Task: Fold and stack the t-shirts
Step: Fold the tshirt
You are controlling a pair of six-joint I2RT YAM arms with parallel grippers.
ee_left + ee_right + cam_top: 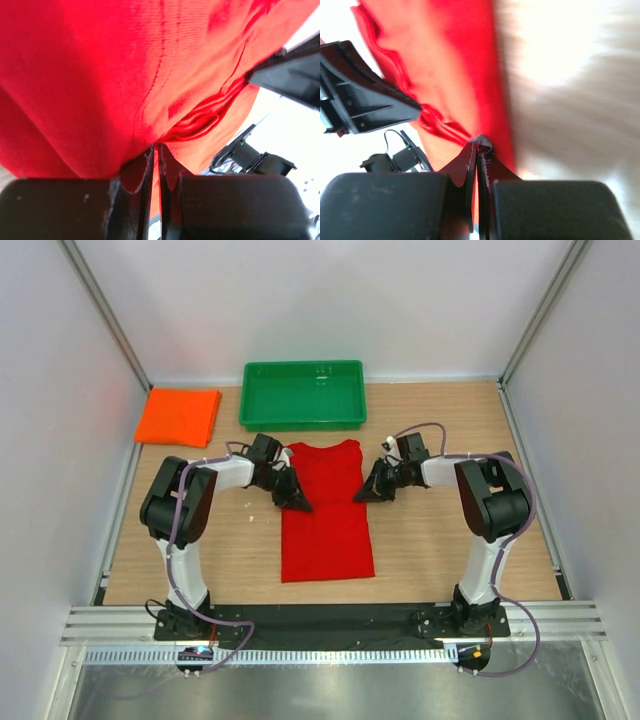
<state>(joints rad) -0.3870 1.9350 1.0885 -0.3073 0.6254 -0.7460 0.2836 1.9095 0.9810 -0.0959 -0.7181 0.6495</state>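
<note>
While the left end effector (296, 502) and right end effector (362, 495) each pinch the red shirt (327, 535) mid-frame,
the orange shirt (178, 416) lies upper left, near the tray (303, 425).

- The overhead view is lit brightly and evenly; only short, soft shadows are thrown on the pale wooden tabletop (430, 530).
- In the left wrist view the bright red cloth t-shirt (100, 75) is oversaturated, and the right-hand background is blown out to white.
- The right wrist view is smeared by blur and white glare at right.
</note>
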